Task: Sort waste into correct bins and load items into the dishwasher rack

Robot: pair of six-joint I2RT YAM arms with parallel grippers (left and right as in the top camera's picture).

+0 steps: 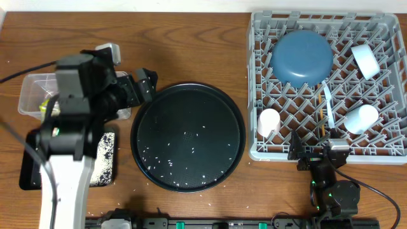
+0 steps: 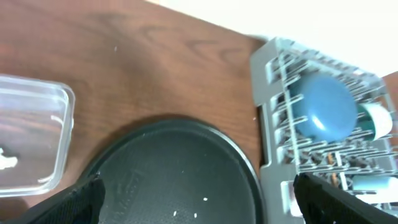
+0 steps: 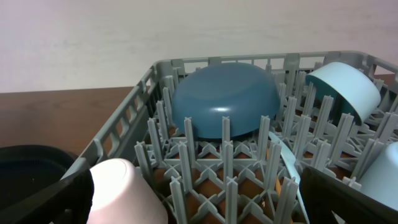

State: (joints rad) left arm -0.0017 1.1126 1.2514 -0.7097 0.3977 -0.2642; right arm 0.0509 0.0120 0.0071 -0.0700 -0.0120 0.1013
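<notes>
The grey dishwasher rack point(image 1: 267, 38) holds an upside-down blue bowl point(image 1: 302, 57), two light blue cups point(image 1: 365, 60) point(image 1: 361, 117), a pink cup point(image 1: 268, 121), a pale spoon point(image 1: 327, 98) and a chopstick point(image 1: 322, 119). My right gripper point(image 1: 313, 151) is open at the rack's front edge, by the pink cup point(image 3: 124, 190) in the right wrist view point(image 3: 196, 199). My left gripper point(image 1: 147, 84) is open and empty over the far left rim of the round black tray point(image 1: 187, 102); the left wrist view point(image 2: 199, 199) shows its fingers spread wide. Rice grains point(image 1: 172, 164) lie on that tray.
The clear tub point(image 1: 28, 86) at the far left holds a yellow-green wrapper point(image 1: 46, 105). The flat black tray point(image 1: 28, 172) in front of it carries a white patch point(image 1: 102, 156), partly under my left arm. The carrot and the brown lump are out of view.
</notes>
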